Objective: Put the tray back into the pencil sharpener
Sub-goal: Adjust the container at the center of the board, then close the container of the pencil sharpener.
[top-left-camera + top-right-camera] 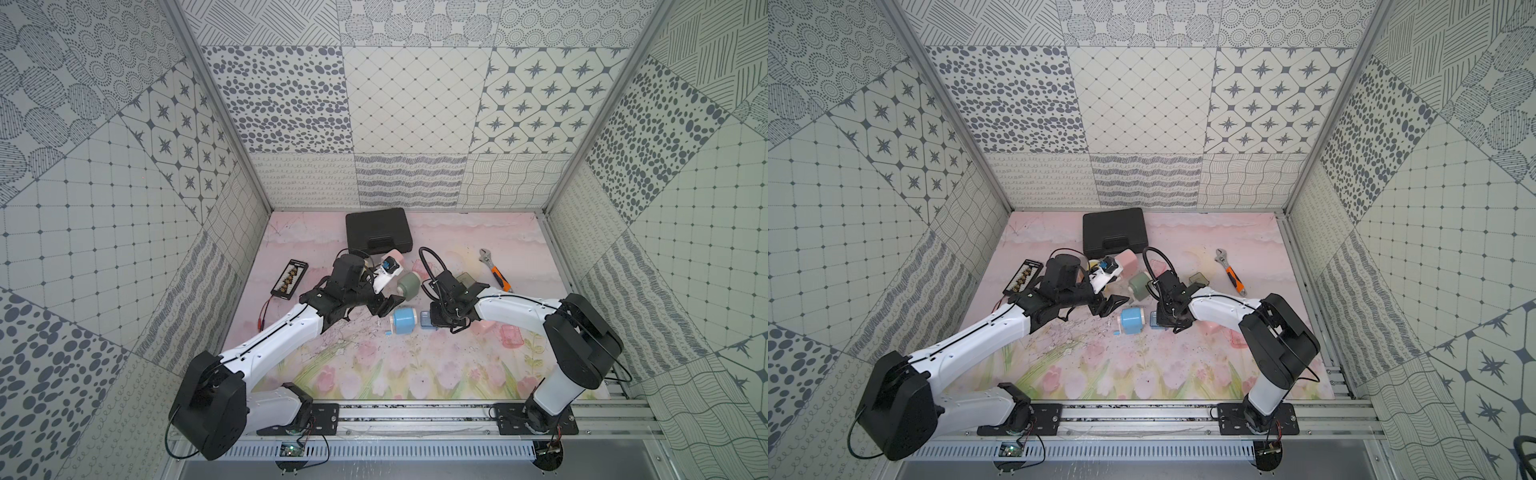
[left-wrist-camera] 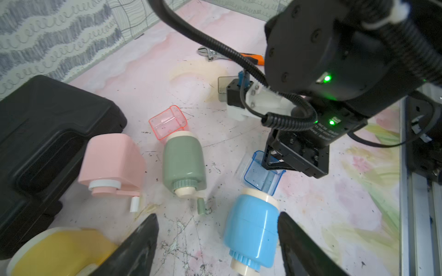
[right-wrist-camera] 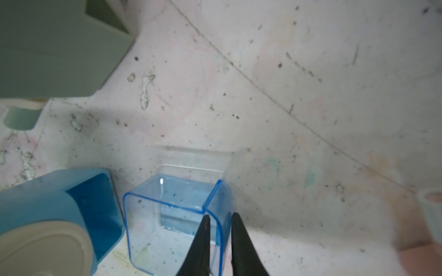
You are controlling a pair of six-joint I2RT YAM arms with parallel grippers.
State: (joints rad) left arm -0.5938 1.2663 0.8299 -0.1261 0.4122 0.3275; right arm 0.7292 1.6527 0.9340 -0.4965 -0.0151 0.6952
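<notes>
The blue pencil sharpener (image 1: 402, 320) (image 1: 1133, 322) lies on its side on the mat, its crank end toward my left gripper. The clear blue tray (image 1: 425, 320) (image 3: 172, 210) stands right beside the sharpener's (image 3: 59, 203) open slot, outside it. My right gripper (image 3: 221, 215) is shut on one tray wall, one finger inside and one outside. My left gripper (image 2: 217, 215) is open. The sharpener (image 2: 251, 229) is not between its fingers, which are still well above and short of it. In the left wrist view the right gripper (image 2: 270, 167) reaches down into the tray (image 2: 259, 176).
A green sharpener (image 1: 409, 286) and a pink sharpener (image 1: 395, 257) lie just behind. A black case (image 1: 378, 230) sits at the back, a wrench (image 1: 494, 270) back right, a pink tray (image 1: 511, 336) right, a black board (image 1: 289, 277) left. A yellow sharpener (image 2: 59, 248) lies under my left wrist.
</notes>
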